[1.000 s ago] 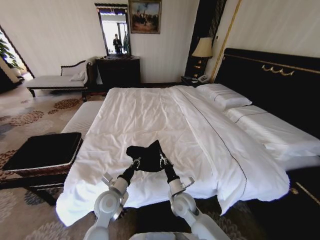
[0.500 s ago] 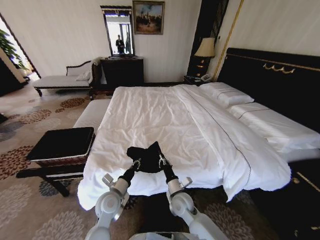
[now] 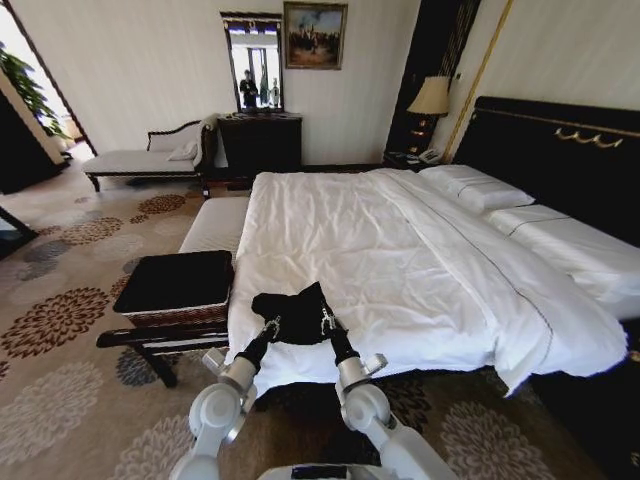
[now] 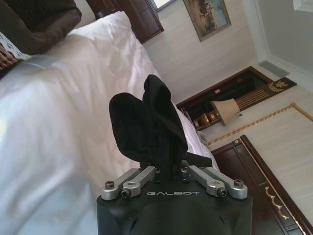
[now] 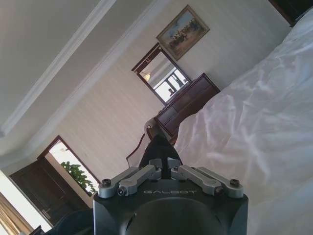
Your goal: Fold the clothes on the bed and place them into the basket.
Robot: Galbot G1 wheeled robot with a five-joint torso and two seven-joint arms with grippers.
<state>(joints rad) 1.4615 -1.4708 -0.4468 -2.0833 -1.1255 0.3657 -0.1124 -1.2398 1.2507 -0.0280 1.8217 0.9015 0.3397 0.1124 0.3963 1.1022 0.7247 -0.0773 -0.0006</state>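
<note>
While the white bed (image 3: 400, 250) is being framed by patterned carpet (image 3: 60, 330), the bunched black T-shirt (image 3: 292, 312) is being held over its near edge, clamped by the left hand (image 3: 270, 326) and right hand (image 3: 327, 321), beside the basket (image 3: 180, 285).

The T-shirt (image 3: 291, 316) bunching just beyond the fingers is showing plain black; the bed (image 3: 400, 270) beneath is lying white; the basket (image 3: 178, 284) is showing black with a patterned brown rim; the carpet (image 3: 60, 320) is spreading beige with brown medallions.
</note>
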